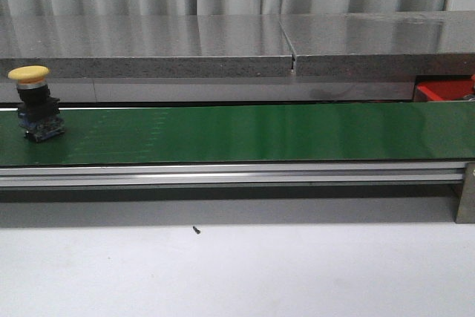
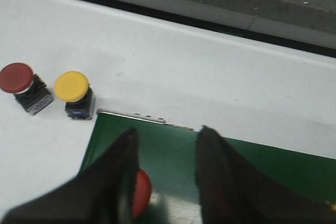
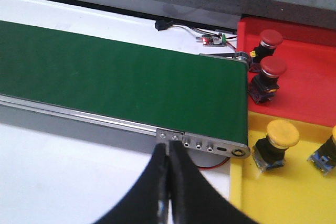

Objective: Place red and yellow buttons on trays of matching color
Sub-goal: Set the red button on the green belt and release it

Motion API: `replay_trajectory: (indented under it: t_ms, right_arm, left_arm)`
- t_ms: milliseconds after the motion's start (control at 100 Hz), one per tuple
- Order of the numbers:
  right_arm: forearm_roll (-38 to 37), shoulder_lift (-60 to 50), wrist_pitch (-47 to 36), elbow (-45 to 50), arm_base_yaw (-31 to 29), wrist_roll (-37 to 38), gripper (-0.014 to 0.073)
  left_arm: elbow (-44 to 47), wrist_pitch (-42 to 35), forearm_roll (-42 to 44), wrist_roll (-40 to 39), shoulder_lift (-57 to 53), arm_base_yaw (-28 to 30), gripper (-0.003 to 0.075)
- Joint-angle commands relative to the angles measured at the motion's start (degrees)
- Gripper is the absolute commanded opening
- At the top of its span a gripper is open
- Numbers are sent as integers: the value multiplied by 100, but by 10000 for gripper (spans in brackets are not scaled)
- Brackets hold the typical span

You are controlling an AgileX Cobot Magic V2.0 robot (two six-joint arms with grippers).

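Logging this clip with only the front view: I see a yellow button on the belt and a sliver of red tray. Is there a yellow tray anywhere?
Observer: Yes. The right wrist view shows a yellow tray next to the red tray, past the belt end.
Operator: Anything in them?
Observer: Two red buttons in the red tray, two yellow buttons in the yellow tray.
Operator: Grippers?
Observer: Left gripper open above the belt; right gripper shut, empty.
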Motion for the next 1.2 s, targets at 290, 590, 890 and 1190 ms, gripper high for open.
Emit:
replay_trajectory:
  t_ms: [290, 590, 890, 1190]
  right_arm:
    - [66, 40, -493, -141, 21, -50, -115]
    - [71, 46, -583, -141, 21, -50, -115]
    - [71, 307, -561, -170, 21, -55, -115]
    - [71, 1340, -486, -998, 243, -103, -114]
  left_arm:
    - [712, -263, -119, 58, -1467, -968, -19]
    - [1603, -263, -119, 96, -2639, -1521, -19]
    - [2432, 79, -119, 96, -3977, -1632, -19]
    - [3166, 237, -119, 96, -5195, -1632, -19]
